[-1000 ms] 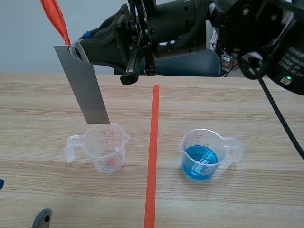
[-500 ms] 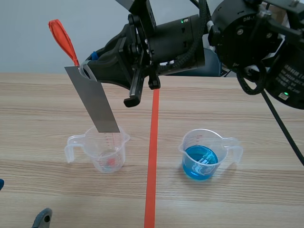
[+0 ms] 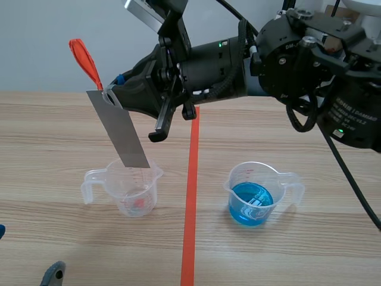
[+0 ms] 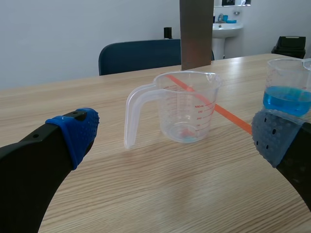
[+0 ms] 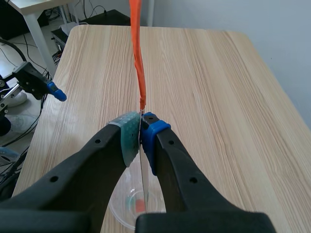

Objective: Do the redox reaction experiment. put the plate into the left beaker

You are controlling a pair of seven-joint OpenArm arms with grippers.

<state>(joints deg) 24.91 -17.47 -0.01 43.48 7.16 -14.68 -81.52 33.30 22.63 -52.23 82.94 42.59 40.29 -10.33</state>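
A grey metal plate (image 3: 118, 130) with an orange-red tail (image 3: 85, 62) hangs tilted over the left beaker (image 3: 132, 186), its lower end at the beaker's rim. My right gripper (image 3: 111, 93), reaching across from the right, is shut on the plate's upper end. In the right wrist view the plate (image 5: 144, 187) runs edge-on between the fingers of the right gripper (image 5: 140, 132), down toward the beaker (image 5: 130, 204) below. The left gripper (image 4: 175, 138) is open, held above the table, with the clear beaker (image 4: 184, 112) ahead of it and the plate (image 4: 196, 33) above that beaker.
A second beaker (image 3: 257, 192) holding blue liquid stands right of the orange-red tape line (image 3: 191, 196). The same blue-liquid beaker (image 4: 288, 94) shows beside the left gripper's right finger. A blue chair (image 4: 141, 55) stands behind the table.
The right arm has carried the plate a little to the right and lower, so its lower end now sits at the left beaker's rim. The left gripper has not moved.
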